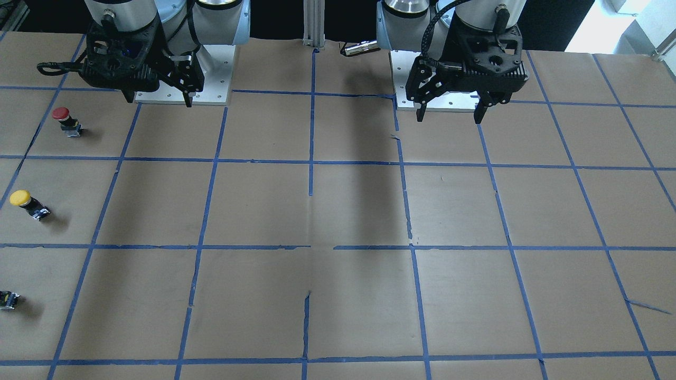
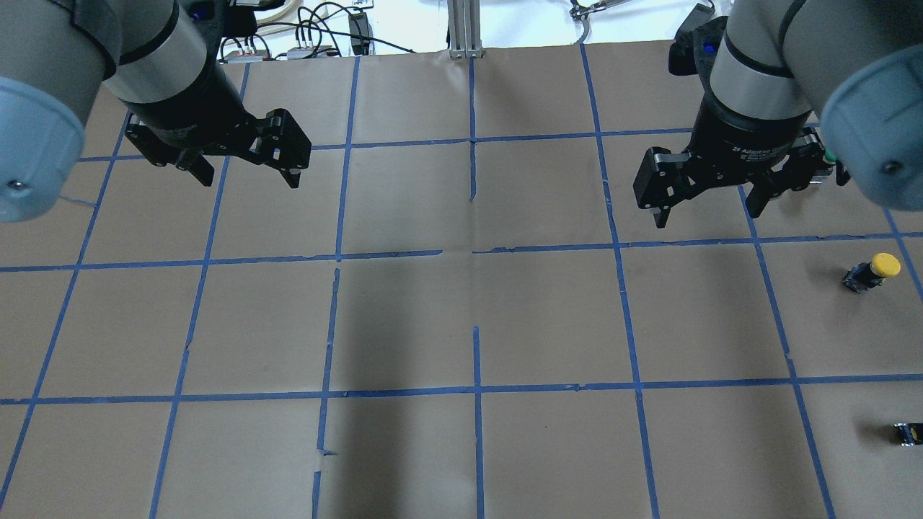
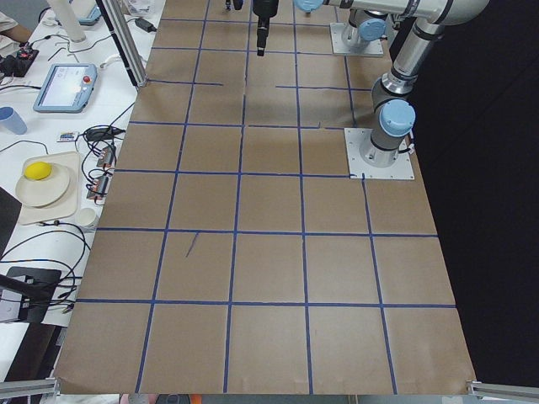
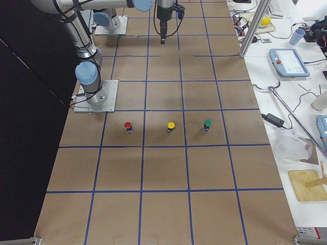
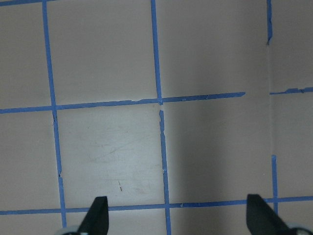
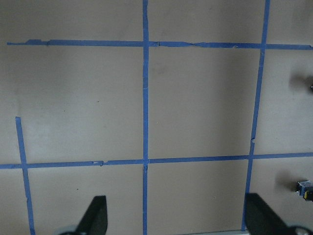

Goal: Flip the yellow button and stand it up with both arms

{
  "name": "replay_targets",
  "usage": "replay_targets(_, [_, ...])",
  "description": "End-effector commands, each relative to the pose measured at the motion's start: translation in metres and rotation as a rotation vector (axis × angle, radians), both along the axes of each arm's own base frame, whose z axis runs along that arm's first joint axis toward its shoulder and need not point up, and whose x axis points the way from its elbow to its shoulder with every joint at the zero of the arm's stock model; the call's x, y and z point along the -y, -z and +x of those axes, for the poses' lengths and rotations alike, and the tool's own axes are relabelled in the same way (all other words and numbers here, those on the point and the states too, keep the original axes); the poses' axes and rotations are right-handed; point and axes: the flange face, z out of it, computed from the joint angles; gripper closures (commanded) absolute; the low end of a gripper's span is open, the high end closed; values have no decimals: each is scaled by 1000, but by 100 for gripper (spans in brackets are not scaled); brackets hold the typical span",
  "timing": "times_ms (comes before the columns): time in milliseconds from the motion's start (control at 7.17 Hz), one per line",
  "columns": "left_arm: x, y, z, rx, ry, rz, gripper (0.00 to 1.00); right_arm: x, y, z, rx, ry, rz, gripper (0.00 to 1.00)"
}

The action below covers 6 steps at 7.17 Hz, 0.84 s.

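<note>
A: On the taped worktop the button sat far right; the left gripper and right gripper hung with fingers apart.
B: It was probably light, rigid and slick-capped; its black body looked the surer hold.

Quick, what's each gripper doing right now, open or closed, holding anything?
Left gripper: open, holding nothing.
Right gripper: open, holding nothing.
</note>
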Motion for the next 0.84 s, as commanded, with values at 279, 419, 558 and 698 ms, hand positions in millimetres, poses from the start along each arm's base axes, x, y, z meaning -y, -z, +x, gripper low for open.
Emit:
replay_targets(279, [-2,-3,1,5,0,-5,0,11,3,-66,89,189,31,0])
replay_targets(419, [-3,-4,1,5,0,-6,0,9,2,-57,75,174,31,0])
replay_targets(558, [-1,-2,1,5,0,-3,0,6,2,-40,78,207,29,0])
replay_targets(698, [-1,-1,0,3,0,-2,0,3,0,-21,78,198,20,0])
